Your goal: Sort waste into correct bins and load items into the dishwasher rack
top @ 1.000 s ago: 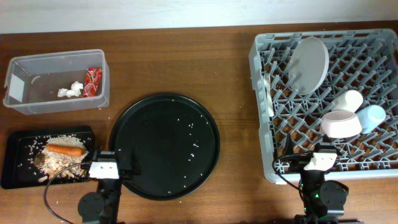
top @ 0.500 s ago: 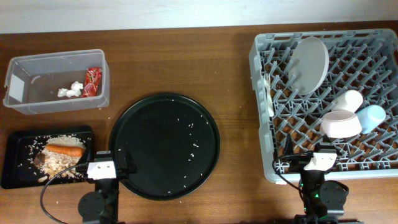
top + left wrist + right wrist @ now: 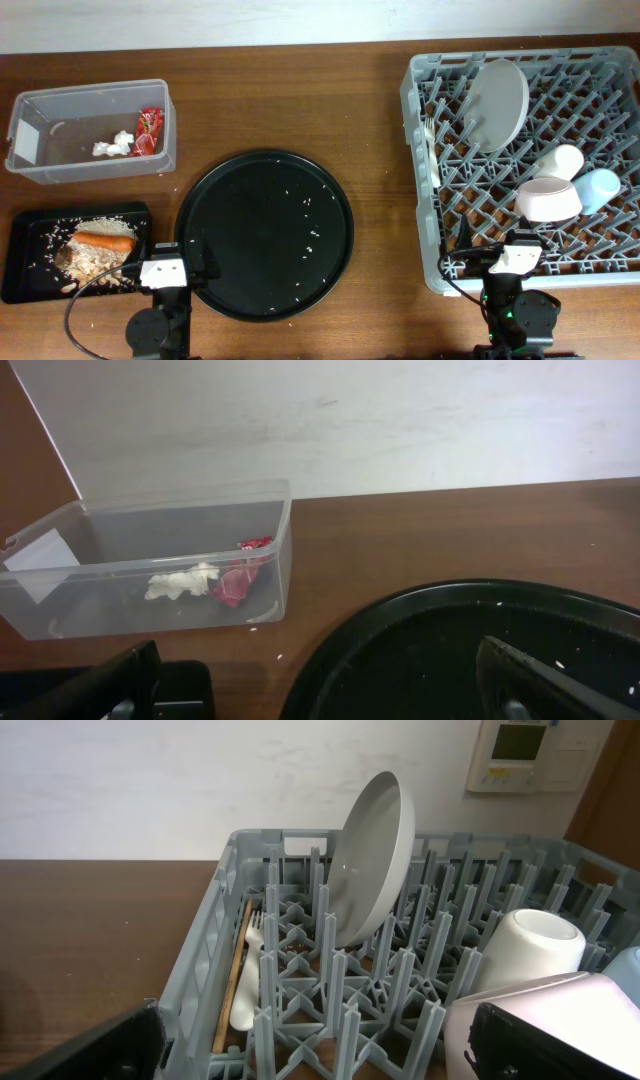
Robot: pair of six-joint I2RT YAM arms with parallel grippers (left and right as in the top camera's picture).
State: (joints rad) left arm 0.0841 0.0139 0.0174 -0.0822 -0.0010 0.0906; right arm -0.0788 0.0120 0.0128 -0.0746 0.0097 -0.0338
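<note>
Big grey dishwasher rack [image 3: 560, 55], at right, holds the plate [image 3: 500, 103], bowl [image 3: 548, 198], white cup [image 3: 560, 160], blue cup [image 3: 600, 187] and fork [image 3: 431, 140] (lying along its left wall). Clear tub [image 3: 60, 170], far left, holds wrapper [image 3: 150, 130] and tissue [image 3: 113, 146]; black tray [image 3: 25, 280] holds carrot [image 3: 105, 240] and crumbs [image 3: 95, 262]. Left gripper [image 3: 315, 680] and right gripper [image 3: 315, 1040] both gape wide.

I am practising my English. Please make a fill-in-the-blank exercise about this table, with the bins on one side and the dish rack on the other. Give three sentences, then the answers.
1. The carrot lies on a flat tray whose colour is ____.
2. In the clear tub lie a white tissue and a ____ wrapper.
3. In the grey rack, the cup nearest the right wall is light ____.

Missing words: black; red; blue.
</note>
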